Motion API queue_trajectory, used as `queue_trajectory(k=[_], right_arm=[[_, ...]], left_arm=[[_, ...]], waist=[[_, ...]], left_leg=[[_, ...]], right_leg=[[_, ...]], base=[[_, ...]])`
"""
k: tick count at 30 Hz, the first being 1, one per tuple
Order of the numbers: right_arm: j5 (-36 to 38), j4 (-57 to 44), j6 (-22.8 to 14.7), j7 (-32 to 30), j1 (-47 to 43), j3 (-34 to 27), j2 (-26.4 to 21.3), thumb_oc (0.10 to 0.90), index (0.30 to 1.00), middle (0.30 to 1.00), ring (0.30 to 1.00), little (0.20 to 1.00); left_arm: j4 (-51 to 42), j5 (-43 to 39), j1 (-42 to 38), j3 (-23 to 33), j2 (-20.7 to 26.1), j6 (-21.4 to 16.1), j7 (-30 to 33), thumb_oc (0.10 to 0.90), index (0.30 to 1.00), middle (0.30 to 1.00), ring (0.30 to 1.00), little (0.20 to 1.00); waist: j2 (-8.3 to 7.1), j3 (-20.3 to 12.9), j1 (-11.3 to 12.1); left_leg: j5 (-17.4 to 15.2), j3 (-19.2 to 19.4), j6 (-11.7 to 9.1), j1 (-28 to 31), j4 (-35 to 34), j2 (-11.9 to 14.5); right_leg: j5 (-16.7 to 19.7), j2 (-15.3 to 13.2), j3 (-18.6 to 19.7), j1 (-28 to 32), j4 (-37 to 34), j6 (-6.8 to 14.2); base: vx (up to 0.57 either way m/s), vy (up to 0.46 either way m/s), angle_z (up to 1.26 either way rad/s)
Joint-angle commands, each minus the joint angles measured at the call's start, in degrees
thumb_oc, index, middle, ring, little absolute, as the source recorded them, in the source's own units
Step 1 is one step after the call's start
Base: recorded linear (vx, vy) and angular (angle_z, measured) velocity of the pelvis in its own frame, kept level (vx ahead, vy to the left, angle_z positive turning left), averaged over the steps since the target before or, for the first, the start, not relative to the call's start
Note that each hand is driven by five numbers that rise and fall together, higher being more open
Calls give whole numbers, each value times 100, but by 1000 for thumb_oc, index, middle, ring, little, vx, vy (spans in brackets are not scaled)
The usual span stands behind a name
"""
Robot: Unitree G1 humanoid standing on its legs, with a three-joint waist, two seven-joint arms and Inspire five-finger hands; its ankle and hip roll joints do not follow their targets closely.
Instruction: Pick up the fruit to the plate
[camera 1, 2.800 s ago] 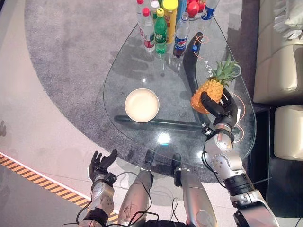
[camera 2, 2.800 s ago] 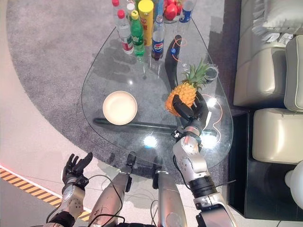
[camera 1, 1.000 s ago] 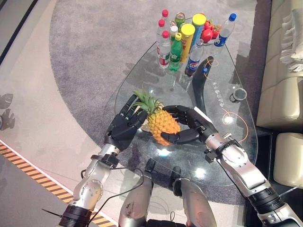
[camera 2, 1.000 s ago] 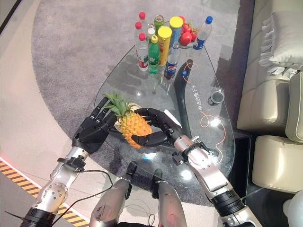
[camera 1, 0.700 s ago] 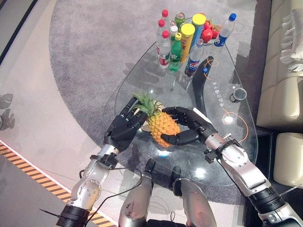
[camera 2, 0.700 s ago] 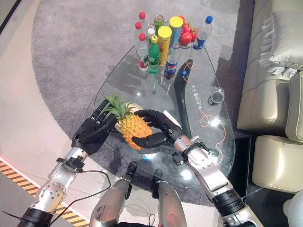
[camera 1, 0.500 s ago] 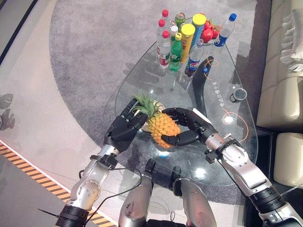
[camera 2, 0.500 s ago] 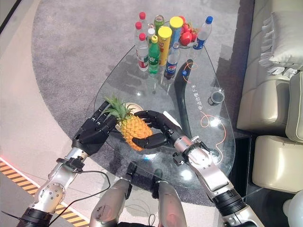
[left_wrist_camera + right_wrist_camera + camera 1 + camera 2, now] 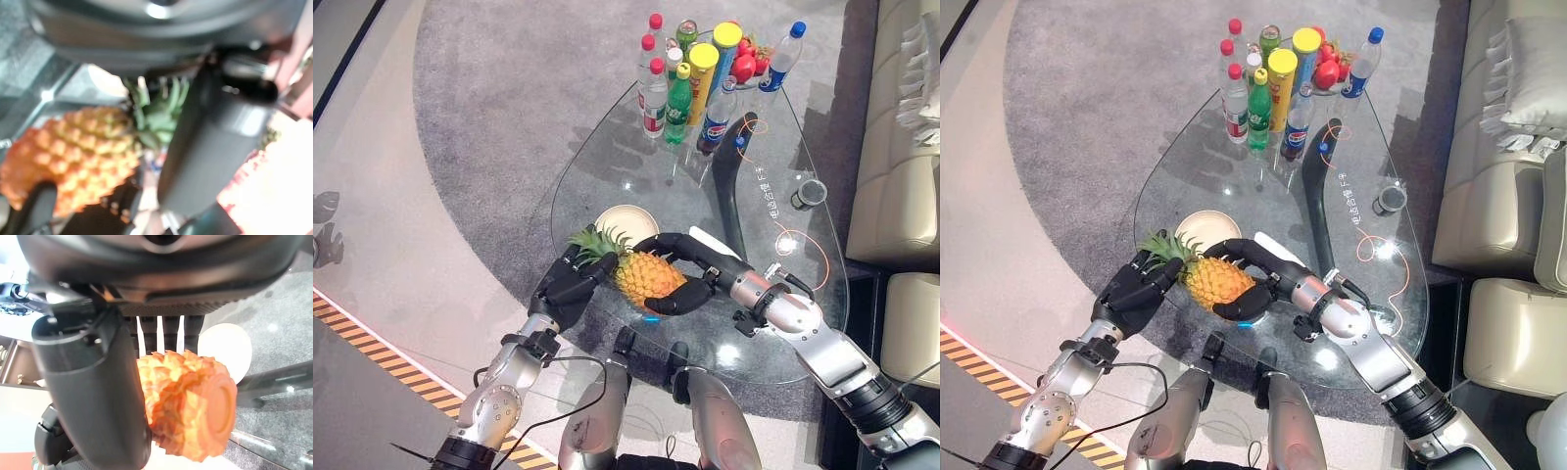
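So compared to half a second back, we see the pineapple [image 9: 649, 277] sitting lower in the head views, toward the near edge of the glass worktop [image 9: 607, 166], and the cream plate [image 9: 626, 224] is now uncovered just beyond the fingers instead of hidden behind the fruit. The crown has swung from pointing up to pointing sideways at the left hand [image 9: 564, 287].

The right hand [image 9: 1255, 276] is wrapped around the fruit's body, fingers over the far side and thumb curled under the near side, so it's clamped on it. The left hand has its fingers bent in around the leafy crown, touching the leaves. The fruit is held by the right hand alone, not on the plate, which lies just past the right hand's fingers.

The right wrist view gives us something the head views don't: the flat cut base of the pineapple facing the camera, with the plate past the fingertips. The left wrist view shows the green leaves right beside its thumb.

Well beyond the fingers, at the far end of the worktop, stands a cluster of bottles [image 9: 683, 73].
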Motion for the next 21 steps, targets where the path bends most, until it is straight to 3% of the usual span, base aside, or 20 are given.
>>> queue_trajectory(k=[1,5,15,19,20,21], right_arm=[[1197,-1389,-703,776,-558,844,607,100,300,300,300,200],[1832,-1429,-680,1039,-618,943,816,100,300,300,300,200],[1854,-1396,-897,1285,-597,1064,1196,100,300,300,300,200],[1783,-1399,-882,1240,-671,1102,1350,100,300,300,300,200],[1747,-1407,-887,1207,-665,1102,1338,100,300,300,300,200],[1744,-1412,-892,1184,-658,1097,1320,100,300,300,300,200]], left_arm=[[-768,-117,-301,-308,-232,-253,-394,800,900,900,900,900],[-739,-148,-334,-412,-262,-234,-395,800,900,900,900,900],[-601,-820,-299,-528,-510,-263,-288,800,900,900,900,900],[-469,-931,-283,-625,-642,-20,97,800,900,900,900,900],[-445,-1003,-250,-640,-657,21,125,435,587,587,587,535],[-438,-1041,-231,-635,-659,55,150,388,547,547,547,488]], waist=[[-200,-567,-92],[-189,-571,-80],[-172,-594,-63],[-182,-598,-60],[-183,-596,-61],[-183,-593,-61]], left_leg=[[-333,149,449,-144,677,-392],[-343,131,454,-142,679,-403],[-364,145,466,-166,710,-426],[-368,154,464,-166,701,-440],[-364,164,465,-166,692,-438],[-365,168,466,-163,686,-438]], right_leg=[[456,166,367,562,-803,62],[459,169,379,555,-803,64],[485,144,382,522,-813,67],[508,142,385,518,-840,75],[514,142,384,513,-847,77],[517,140,383,519,-859,79]], base=[[0,0,0],[0,0,0],[0,0,0],[0,0,0],[0,0,0],[0,0,0]])
